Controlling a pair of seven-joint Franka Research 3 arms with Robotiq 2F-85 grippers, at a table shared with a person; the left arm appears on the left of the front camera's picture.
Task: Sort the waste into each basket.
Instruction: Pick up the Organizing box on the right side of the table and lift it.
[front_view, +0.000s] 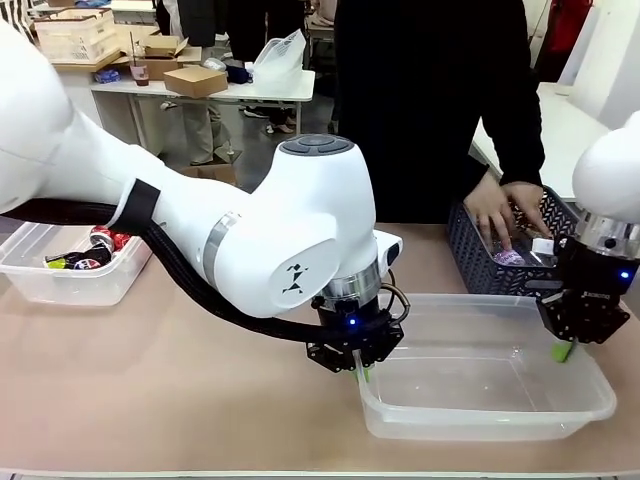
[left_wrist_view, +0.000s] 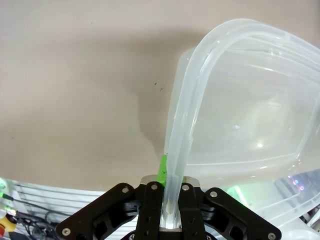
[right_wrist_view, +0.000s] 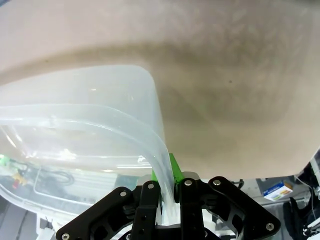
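Observation:
An empty clear basket (front_view: 480, 415) sits on the table at the front right. My left gripper (front_view: 362, 368) is shut on its left rim (left_wrist_view: 182, 125), with the wall pinched between the green pads (left_wrist_view: 162, 169). At the opposite end my right gripper (front_view: 563, 348) is shut on the right rim (right_wrist_view: 145, 132). A second clear basket (front_view: 40, 285) at the far left holds waste: red and dark drink cans (front_view: 98, 248). More waste (front_view: 512, 258) lies in a dark lattice basket (front_view: 470, 255), where the person's hands (front_view: 505, 210) reach in.
The person in black stands at the far side, right of centre. My left arm's bulky wrist (front_view: 290, 230) hangs over the table's middle. Bare table lies between the two clear baskets. Cluttered tables stand in the background.

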